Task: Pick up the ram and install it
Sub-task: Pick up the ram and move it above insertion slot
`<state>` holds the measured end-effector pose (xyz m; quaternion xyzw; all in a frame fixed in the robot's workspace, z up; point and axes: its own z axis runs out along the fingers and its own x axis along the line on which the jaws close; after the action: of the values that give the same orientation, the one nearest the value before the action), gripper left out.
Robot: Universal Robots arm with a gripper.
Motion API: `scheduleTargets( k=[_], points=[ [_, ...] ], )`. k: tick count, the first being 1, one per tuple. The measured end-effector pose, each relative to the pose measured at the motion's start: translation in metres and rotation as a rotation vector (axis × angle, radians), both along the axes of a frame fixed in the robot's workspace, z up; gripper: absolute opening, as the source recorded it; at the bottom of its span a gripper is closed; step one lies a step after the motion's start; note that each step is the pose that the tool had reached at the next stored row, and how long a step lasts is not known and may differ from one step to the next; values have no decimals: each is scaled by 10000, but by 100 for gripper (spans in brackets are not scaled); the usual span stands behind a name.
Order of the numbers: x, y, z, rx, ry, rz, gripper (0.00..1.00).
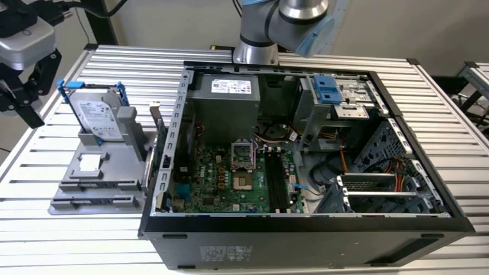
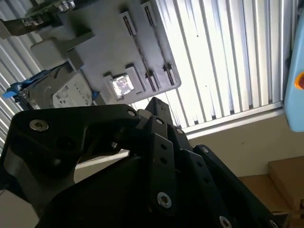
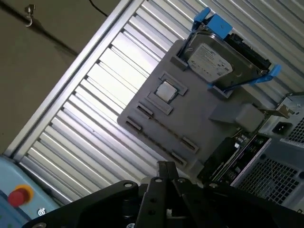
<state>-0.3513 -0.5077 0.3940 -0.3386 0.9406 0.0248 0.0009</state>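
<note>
- Grey plastic holder [image 1: 114, 169] lies on the slatted table [image 1: 77, 243], just beside the case [image 1: 306, 224], on the exterior view's left of it.
- Holder's contents: a silver drive [image 1: 99, 117] in blue rails stands upright at the end farther from the case's front. A small square chip [image 1: 89, 163] sits in a recess mid-holder. Long grooves with end clips run across the end nearer the case's front.
- Ram [image 1: 162, 172]: as far as I can tell, it is the thin strips set in the holder's long grooves, between the end clips. The first wrist view shows it [image 3: 232, 154] there too. The gripper does not touch it.
- Case: lid off and open upward. Inside it are a green motherboard [image 1: 221, 177] with long black slots [image 1: 276, 183], a grey power supply [image 1: 225, 109] toward the back, a blue-tabbed bay [image 1: 336, 94] and loose cables [image 1: 279, 134].
- Gripper [image 1: 32, 120]: it hangs in the air on the far side of the holder from the case, well apart from the ram. In the first wrist view its fingertips [image 3: 165, 167] look pressed together with nothing between them.
</note>
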Motion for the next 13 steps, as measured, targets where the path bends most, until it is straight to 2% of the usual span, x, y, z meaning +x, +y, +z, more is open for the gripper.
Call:
scheduleTargets(
  k=[2, 10, 13],
  points=[
    [1, 0, 0, 0, -24, 377, 0],
    [0, 0, -1, 0, -177, 1815, 0],
    [-1, 0, -1, 3, -194, 2363, 0]
  ],
)
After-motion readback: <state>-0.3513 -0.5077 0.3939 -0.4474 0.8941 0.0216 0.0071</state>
